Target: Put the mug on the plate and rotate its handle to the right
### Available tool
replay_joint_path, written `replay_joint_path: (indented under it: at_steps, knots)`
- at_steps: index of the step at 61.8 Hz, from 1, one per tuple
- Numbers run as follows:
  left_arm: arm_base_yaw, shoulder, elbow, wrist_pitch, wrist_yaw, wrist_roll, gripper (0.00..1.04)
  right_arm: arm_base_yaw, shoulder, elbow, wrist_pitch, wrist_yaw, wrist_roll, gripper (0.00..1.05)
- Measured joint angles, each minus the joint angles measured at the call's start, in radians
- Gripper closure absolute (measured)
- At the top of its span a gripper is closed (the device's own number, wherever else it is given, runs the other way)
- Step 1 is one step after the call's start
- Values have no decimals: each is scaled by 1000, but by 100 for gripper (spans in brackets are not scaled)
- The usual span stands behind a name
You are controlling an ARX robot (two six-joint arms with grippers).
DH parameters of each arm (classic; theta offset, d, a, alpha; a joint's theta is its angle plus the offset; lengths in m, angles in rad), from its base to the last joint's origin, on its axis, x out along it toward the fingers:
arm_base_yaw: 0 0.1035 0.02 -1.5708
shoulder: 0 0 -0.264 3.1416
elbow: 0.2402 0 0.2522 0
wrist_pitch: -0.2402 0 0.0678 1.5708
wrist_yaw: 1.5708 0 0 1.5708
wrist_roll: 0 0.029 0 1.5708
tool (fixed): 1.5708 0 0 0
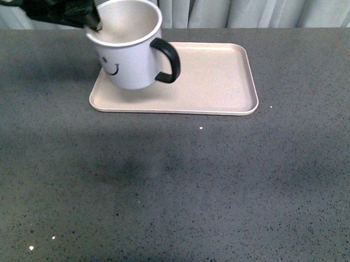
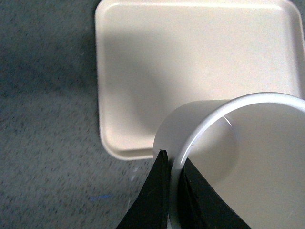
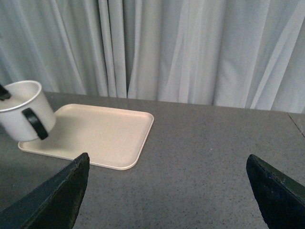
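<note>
White enamel mug (image 1: 128, 49), black smiley and black loop handle (image 1: 169, 60) pointing right, tilts at the front view's upper left, over the pink-beige plate (image 1: 219, 82). Left gripper (image 1: 93, 21) enters from the top-left corner, pinching its rim. Right gripper (image 3: 167, 160) is spread wide.

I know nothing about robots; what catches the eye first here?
A white smiley-face mug hangs tilted over the left end of the pale plate, pinched at its rim by the left hand. Its black handle points right. The right hand hovers open over the grey table, off to the plate's right.
</note>
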Motion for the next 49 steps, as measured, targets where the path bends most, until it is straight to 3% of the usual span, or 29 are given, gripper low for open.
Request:
replay_joint_path:
  at_steps: [18, 49]
  knots:
    - [-47, 280, 335, -119, 2, -9, 103, 0, 0, 0, 0, 0, 0, 9]
    - [-55, 398, 411, -154, 1, -1, 103, 0, 0, 0, 0, 0, 0, 9]
